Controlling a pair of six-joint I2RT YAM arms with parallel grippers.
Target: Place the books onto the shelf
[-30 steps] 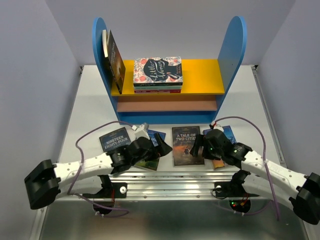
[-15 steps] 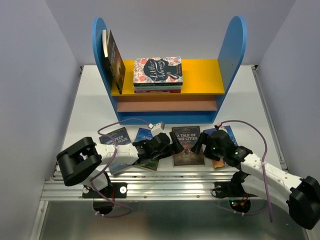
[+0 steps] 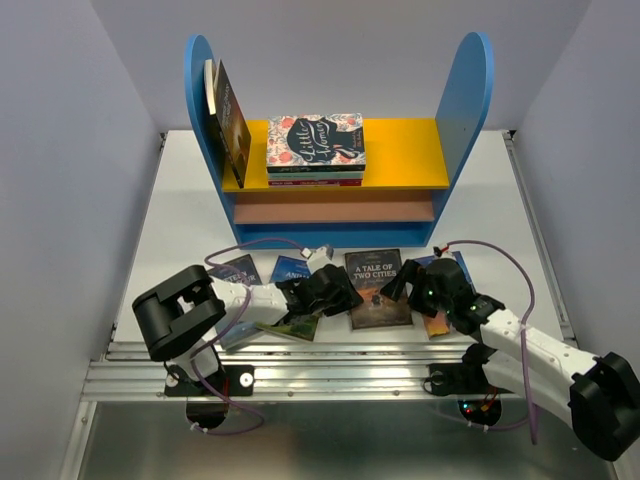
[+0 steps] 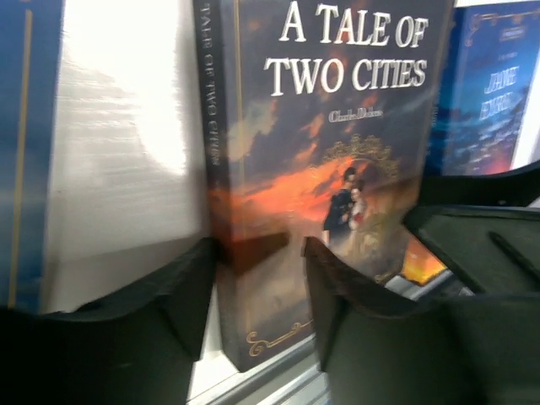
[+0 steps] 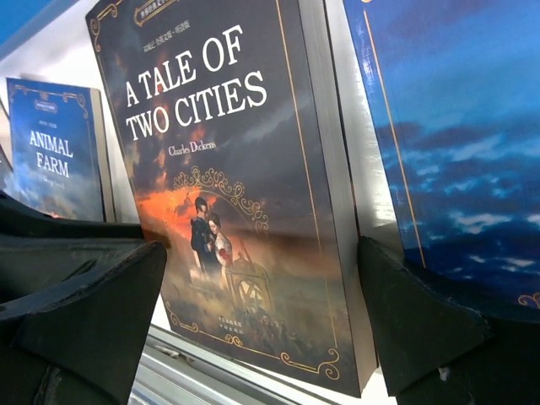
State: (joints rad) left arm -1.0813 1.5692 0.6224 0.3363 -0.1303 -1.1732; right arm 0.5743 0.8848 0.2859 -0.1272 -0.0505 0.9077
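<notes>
Grey table (image 3: 170,220), pale walls all round, top view. Shelf (image 3: 465,90) stands at the far end, at 12 o'clock from the arms. A floral book (image 3: 315,138) lies flat on a small stack on its yellow board, and a dark book (image 3: 230,120) leans at the left panel. Row of books lies flat on the table near the arm bases. Tale of Two Cities book (image 3: 375,285) is mid-row, long axis running 12 to 6. Left gripper (image 3: 345,290) sits at its 9 o'clock edge, right gripper (image 3: 400,285) at its 3 o'clock edge. Both are right at the book, neither clearly nearer. Animal Farm book (image 3: 292,268) is just left of it.

Left wrist view: Tale of Two Cities book (image 4: 337,152) fills the frame, front cover facing the camera. Left gripper (image 4: 260,249) has its fingers (image 4: 181,287) standing apart, one each side of the spine's near corner. Can't tell if they pinch it yet. Jane Eyre book (image 4: 498,93) at 2 o'clock.

Right wrist view: right gripper (image 5: 261,253) spread wide, nothing held, the same book's (image 5: 228,194) near corner between its fingers. A blue book (image 5: 456,126) at 3 o'clock.

Next move likely turns on that spine edge, since the book has to come up off the table and go toward 12 o'clock to the shelf.
</notes>
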